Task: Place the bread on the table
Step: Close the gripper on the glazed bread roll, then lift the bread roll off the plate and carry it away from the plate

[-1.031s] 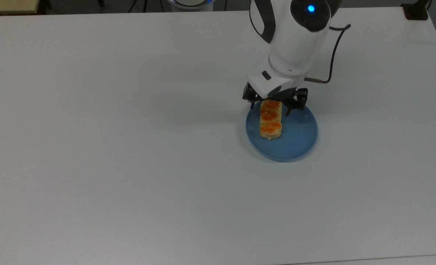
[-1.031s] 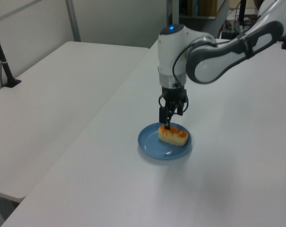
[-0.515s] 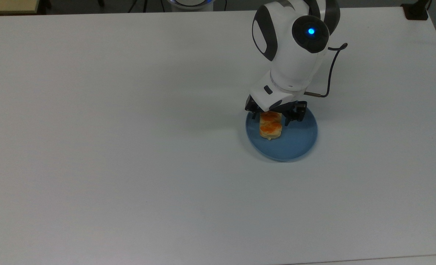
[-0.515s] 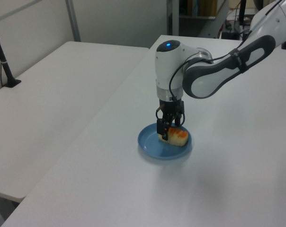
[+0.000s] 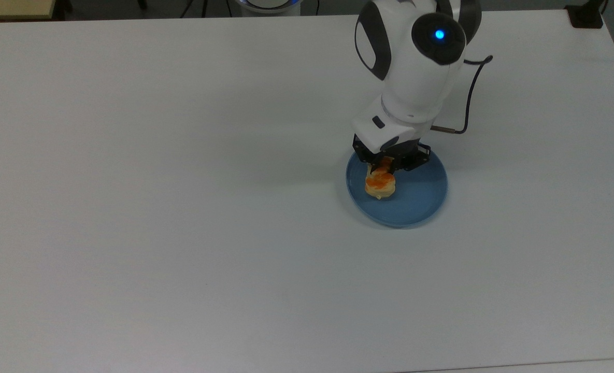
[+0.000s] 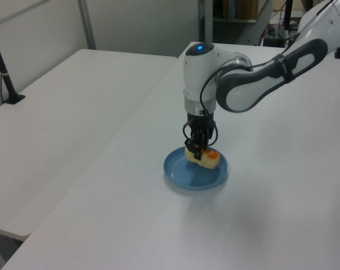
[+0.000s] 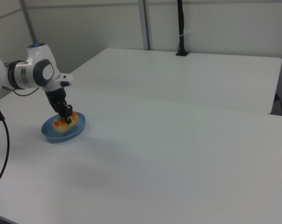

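Gripper [image 5: 386,165]: clamped on the bread [image 5: 380,184]
Bread: on the plate [image 5: 415,199], a little off centre
Plate: on the table [image 5: 182,181], nearer one long edge

Item count: one bread [image 5: 381,182], directly under the claw [image 5: 388,161]. One plate [image 5: 415,199], beneath the claw. One tabletop [image 5: 182,181], below both. One cable [image 5: 470,96], behind the claw in the top view.

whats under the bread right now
The blue plate lies under the bread, on the white table. The pincer covers the bread's far end, so contact there is hidden.
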### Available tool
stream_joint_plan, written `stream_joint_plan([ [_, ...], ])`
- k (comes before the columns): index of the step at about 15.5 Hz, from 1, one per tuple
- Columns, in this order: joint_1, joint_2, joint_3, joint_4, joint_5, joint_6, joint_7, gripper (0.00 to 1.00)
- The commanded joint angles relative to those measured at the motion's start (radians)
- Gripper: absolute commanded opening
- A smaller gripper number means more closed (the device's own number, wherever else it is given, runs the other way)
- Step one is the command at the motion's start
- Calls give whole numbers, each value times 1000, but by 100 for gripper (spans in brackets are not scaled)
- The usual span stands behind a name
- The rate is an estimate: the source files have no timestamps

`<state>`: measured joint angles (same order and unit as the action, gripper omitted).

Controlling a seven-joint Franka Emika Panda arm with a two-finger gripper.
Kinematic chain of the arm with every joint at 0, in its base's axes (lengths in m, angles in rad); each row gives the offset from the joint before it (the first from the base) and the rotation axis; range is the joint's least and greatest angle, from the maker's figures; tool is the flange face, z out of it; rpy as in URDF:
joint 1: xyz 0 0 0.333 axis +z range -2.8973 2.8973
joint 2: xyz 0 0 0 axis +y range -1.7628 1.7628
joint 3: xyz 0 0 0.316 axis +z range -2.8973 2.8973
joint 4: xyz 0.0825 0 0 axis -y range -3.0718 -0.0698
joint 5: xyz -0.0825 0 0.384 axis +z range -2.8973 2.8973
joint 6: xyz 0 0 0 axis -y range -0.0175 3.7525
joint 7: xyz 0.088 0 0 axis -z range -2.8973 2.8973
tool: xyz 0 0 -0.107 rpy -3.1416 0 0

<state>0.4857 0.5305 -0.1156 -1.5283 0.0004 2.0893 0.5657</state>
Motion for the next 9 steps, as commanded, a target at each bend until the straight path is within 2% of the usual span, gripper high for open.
stream_joint_plan([
  [1, -44, -150, 20, -52, 18, -122, -81, 30],
  [4, -136, -276, 86, -150, 30, -222, -188, 31],
  [7, -232, -366, 94, -222, 35, -337, -338, 31],
  [9, -266, -461, 94, -327, 35, -374, -493, 32],
])
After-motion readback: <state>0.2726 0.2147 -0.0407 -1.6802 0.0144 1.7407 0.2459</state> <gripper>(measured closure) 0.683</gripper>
